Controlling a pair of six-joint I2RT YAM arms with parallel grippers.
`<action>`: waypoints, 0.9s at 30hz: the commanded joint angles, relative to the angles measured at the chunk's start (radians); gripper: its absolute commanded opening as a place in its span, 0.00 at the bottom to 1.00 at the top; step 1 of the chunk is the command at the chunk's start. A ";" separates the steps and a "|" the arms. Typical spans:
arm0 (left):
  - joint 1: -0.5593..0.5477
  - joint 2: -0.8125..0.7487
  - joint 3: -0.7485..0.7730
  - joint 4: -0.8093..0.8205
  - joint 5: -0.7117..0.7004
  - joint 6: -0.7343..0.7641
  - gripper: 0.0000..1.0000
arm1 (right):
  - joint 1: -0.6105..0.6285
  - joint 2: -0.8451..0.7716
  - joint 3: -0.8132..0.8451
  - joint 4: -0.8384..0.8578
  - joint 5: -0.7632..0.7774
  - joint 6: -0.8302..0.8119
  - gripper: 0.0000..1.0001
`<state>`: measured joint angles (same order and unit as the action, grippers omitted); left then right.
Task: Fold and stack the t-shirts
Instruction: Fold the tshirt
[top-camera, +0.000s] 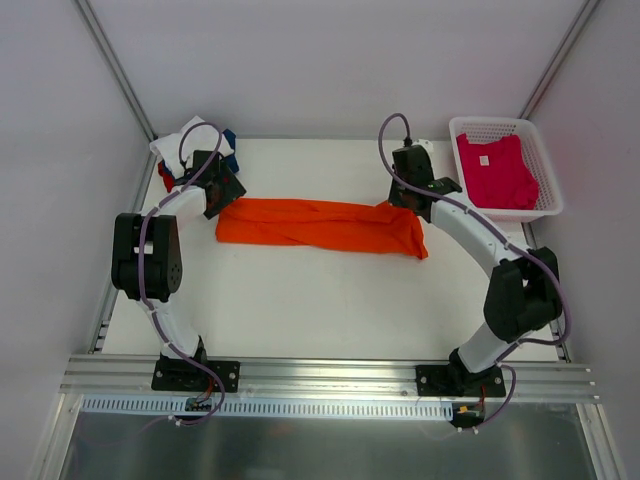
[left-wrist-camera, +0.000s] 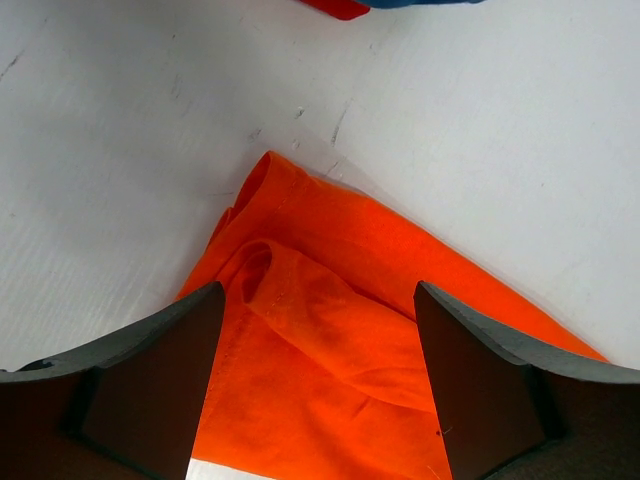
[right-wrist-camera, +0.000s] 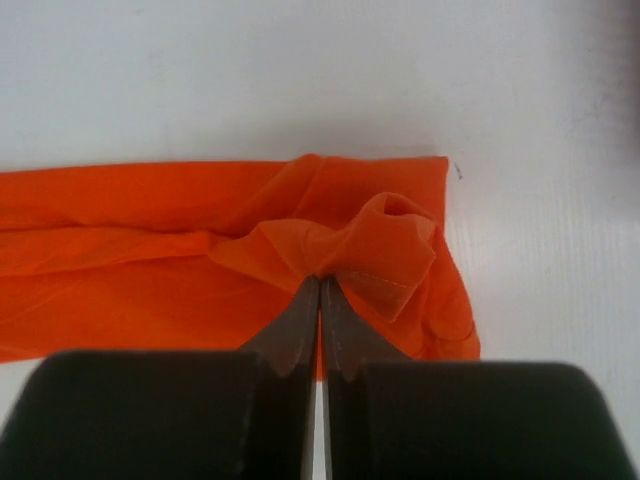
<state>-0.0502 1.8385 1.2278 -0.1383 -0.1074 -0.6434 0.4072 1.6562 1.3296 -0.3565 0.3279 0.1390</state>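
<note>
The bright orange t-shirt (top-camera: 320, 225) lies folded into a long strip across the middle of the table. My left gripper (top-camera: 222, 192) hovers over its left end, open, with the orange cloth (left-wrist-camera: 330, 330) lying loose between the fingers (left-wrist-camera: 160, 370). My right gripper (right-wrist-camera: 320, 278) is shut on a pinched-up fold of the orange t-shirt (right-wrist-camera: 150, 240) at its right end (top-camera: 405, 205). A magenta-pink t-shirt (top-camera: 495, 170) with a white neck label lies in the basket. Folded white (top-camera: 185, 140), navy (top-camera: 231, 140) and red (top-camera: 165, 178) t-shirts sit stacked at the back left, partly hidden by the left arm.
A white plastic mesh basket (top-camera: 500, 125) stands at the back right corner, close to the right arm. Edges of the red (left-wrist-camera: 340, 6) and navy (left-wrist-camera: 420, 3) shirts show at the top of the left wrist view. Walls close the table on three sides.
</note>
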 joint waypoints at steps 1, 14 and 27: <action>0.012 -0.033 -0.008 0.008 0.021 0.001 0.77 | 0.042 -0.087 -0.017 -0.019 0.022 0.028 0.00; 0.012 -0.041 -0.010 0.006 0.041 0.004 0.77 | 0.148 -0.165 -0.115 -0.091 0.025 0.105 0.21; 0.010 -0.012 0.015 0.008 0.104 0.027 0.77 | 0.193 -0.250 -0.086 -0.139 0.066 0.071 0.33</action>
<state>-0.0502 1.8385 1.2278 -0.1383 -0.0486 -0.6415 0.5888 1.4273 1.1923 -0.4793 0.3614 0.2279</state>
